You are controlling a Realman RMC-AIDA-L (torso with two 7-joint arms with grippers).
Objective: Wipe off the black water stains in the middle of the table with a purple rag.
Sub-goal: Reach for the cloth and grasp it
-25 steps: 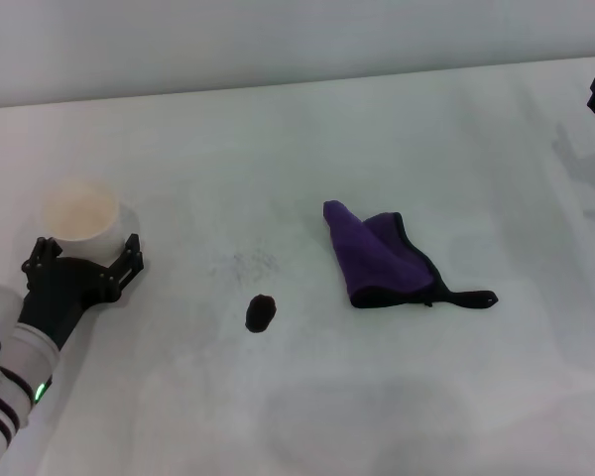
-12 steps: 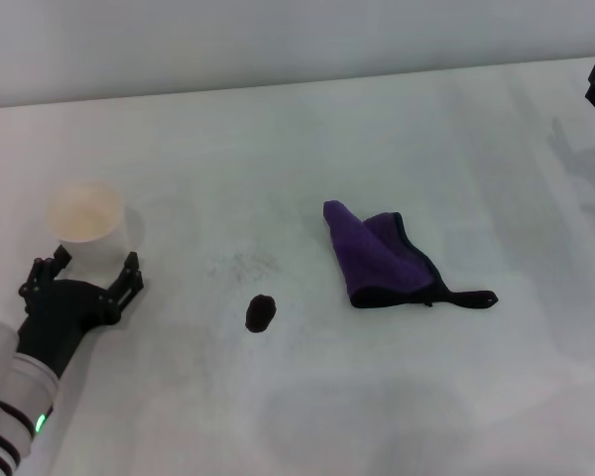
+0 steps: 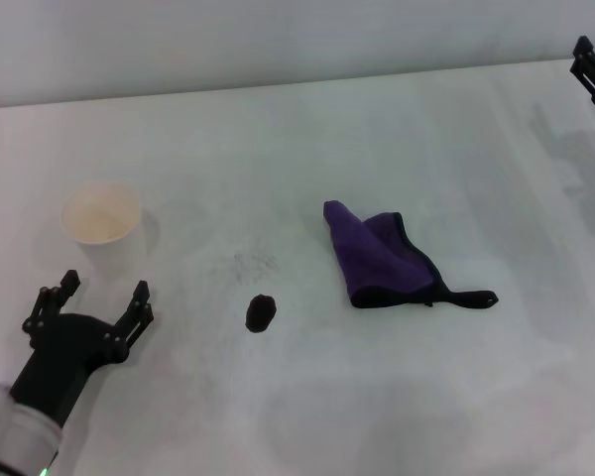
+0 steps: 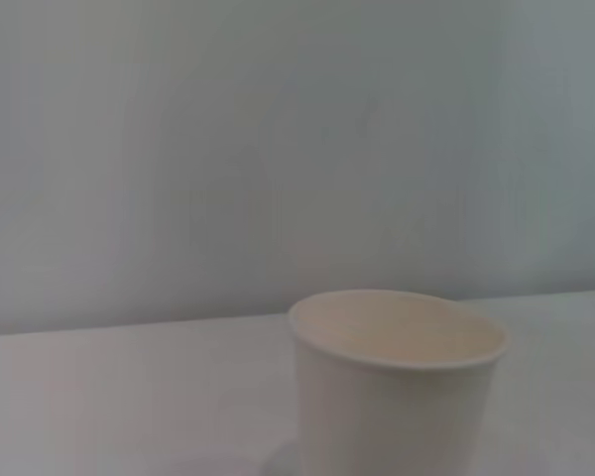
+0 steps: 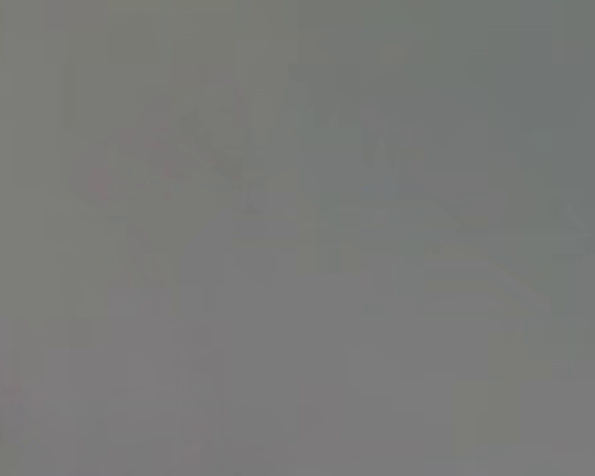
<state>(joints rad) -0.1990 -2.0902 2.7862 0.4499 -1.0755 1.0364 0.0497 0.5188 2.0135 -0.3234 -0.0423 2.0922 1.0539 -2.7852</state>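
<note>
Nearest, left tool (image 3: pixel 91 302) hovers low over the tabletop (image 3: pixel 278 416), fingers spread apart, holding nothing, paper cup (image 3: pixel 100 220) just beyond it and apart. Mid tabletop: one small dark blob, faint grey smudge (image 3: pixel 243 264) just behind. Purple rag (image 3: pixel 382 260) lies folded to the robot's right of the blob, near, not touching, loop tab trailing rightward. Far right edge: right tool (image 3: pixel 592 69), fingers open.
</note>
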